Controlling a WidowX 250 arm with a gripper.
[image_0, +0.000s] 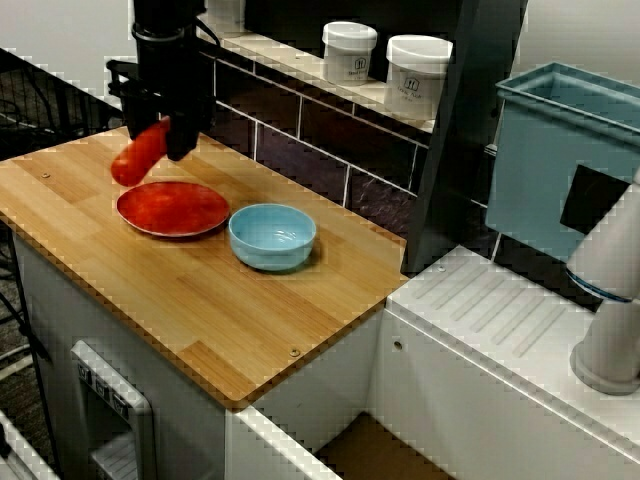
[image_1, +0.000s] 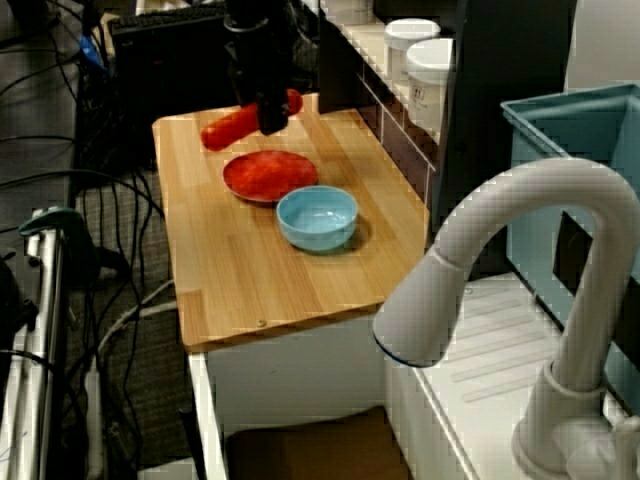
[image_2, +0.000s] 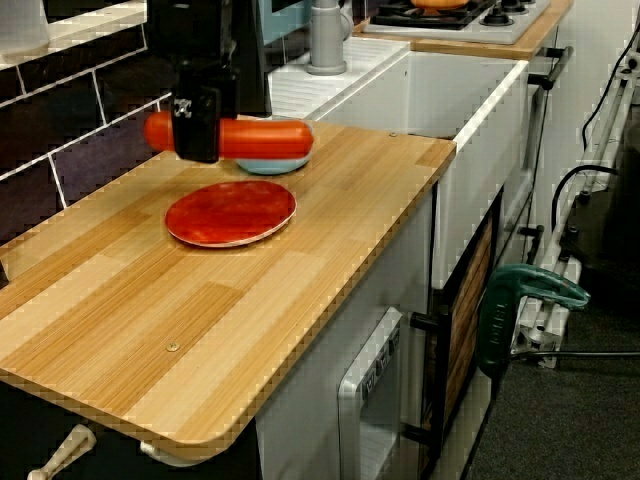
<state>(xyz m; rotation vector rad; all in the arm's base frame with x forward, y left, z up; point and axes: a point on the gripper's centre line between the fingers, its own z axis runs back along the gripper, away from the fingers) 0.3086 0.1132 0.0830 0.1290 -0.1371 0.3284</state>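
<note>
At the left of the view across the counter we see a red toy sausage (image_0: 135, 162) held in the air, the dark claw (image_0: 172, 135) clamped around its right end. It hangs over the far-left rim of the red plate (image_0: 172, 208). Just right of the plate, a light blue bowl (image_0: 272, 236) sits on the wooden counter (image_0: 200, 310), and two white jars (image_0: 349, 50) stand on the ledge behind. Only the low view along the counter shows the sausage nearly level, clear of the plate and hiding most of the bowl.
</note>
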